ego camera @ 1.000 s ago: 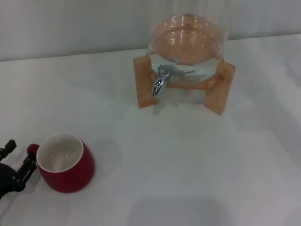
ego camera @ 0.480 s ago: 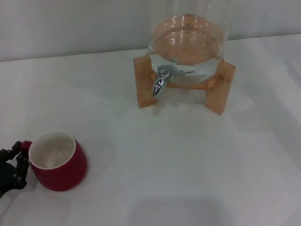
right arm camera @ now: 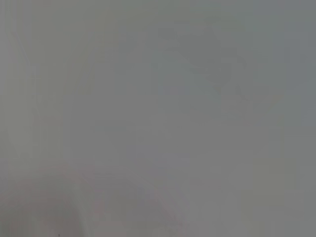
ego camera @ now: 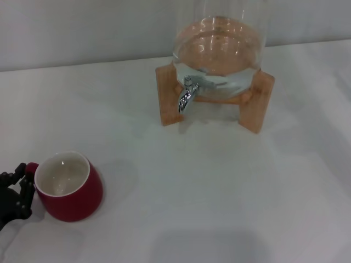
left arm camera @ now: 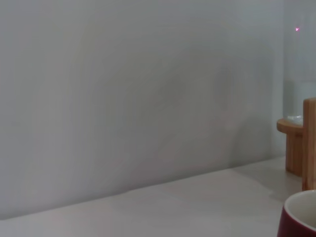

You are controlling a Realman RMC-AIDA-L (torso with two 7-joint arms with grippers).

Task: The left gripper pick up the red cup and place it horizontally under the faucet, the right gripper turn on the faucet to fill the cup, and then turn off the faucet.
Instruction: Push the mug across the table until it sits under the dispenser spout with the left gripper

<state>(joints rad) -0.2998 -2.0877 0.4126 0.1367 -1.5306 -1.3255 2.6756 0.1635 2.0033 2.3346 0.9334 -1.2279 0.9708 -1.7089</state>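
Note:
The red cup (ego camera: pixel 71 192) stands on the white table (ego camera: pixel 208 186) at the front left, its cream inside facing up and its handle (ego camera: pixel 30 167) pointing left. My left gripper (ego camera: pixel 22 178) reaches in from the left edge with its black fingers shut on that handle. In the left wrist view only the cup's rim (left arm camera: pixel 302 217) shows. The chrome faucet (ego camera: pixel 186 94) sticks out of the glass dispenser (ego camera: pixel 219 46) at the back centre, far from the cup, with nothing under its spout. The right gripper is out of view.
The dispenser rests in a wooden stand (ego camera: pixel 258 101) whose legs flank the faucet; one leg (left arm camera: pixel 308 143) shows in the left wrist view. A grey wall (ego camera: pixel 82 27) runs behind the table. The right wrist view shows only a plain grey surface.
One second ago the left fingers stood open around the handle. They have since shut on it, and the cup has shifted a little to the left.

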